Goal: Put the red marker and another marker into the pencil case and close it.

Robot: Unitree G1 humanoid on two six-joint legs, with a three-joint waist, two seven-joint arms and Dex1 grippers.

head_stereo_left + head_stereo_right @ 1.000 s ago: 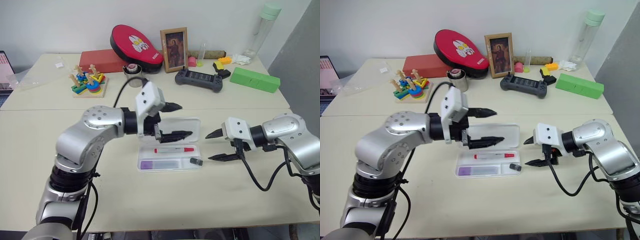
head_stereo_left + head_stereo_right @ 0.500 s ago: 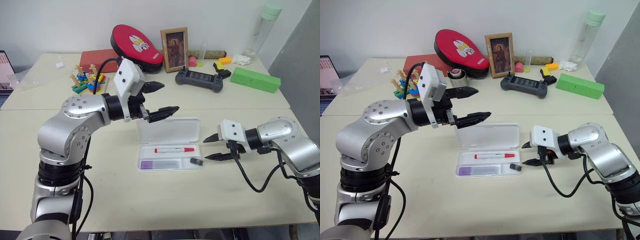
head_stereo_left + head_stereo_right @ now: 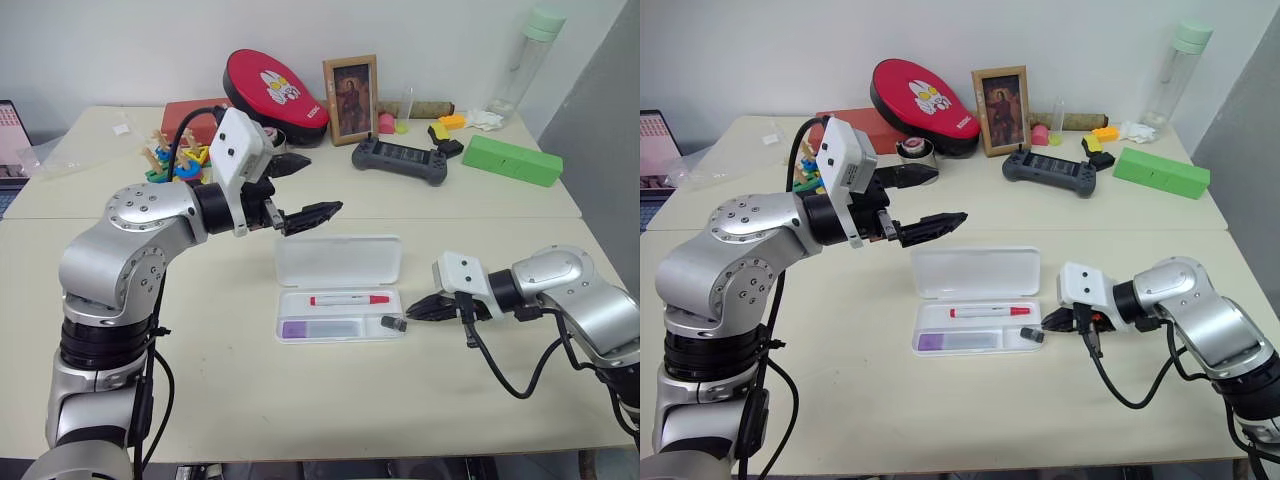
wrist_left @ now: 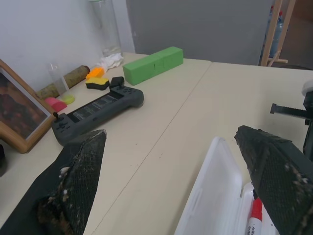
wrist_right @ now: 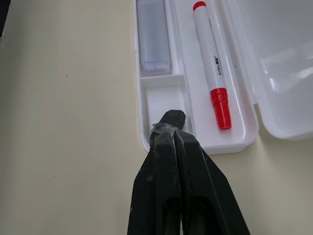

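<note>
The pencil case (image 3: 292, 314) lies open mid-table, its lid (image 3: 338, 262) folded back flat. In the tray lie the red marker (image 3: 348, 299) and, in the nearer compartment, the purple-capped marker (image 3: 320, 328). A small dark grey stub (image 3: 392, 323) sits in the tray's right end. My right gripper (image 3: 414, 311) is shut, low at that end. In the right wrist view its fingertips (image 5: 168, 128) overlap the stub, and I cannot tell whether they touch it. My left gripper (image 3: 326, 182) hangs open and empty above the table, behind and left of the lid.
Along the back stand a green box (image 3: 510, 158), a black game controller (image 3: 398, 160), a picture frame (image 3: 349, 98), a red oval pad (image 3: 272, 92), a wooden stacking toy (image 3: 178, 162) and a tall bottle (image 3: 525, 60). Bare tabletop surrounds the case.
My right gripper has closed and sunk toward the tray's right end. My left gripper, still open, has moved away from above the case's lid and drawn back to the left.
</note>
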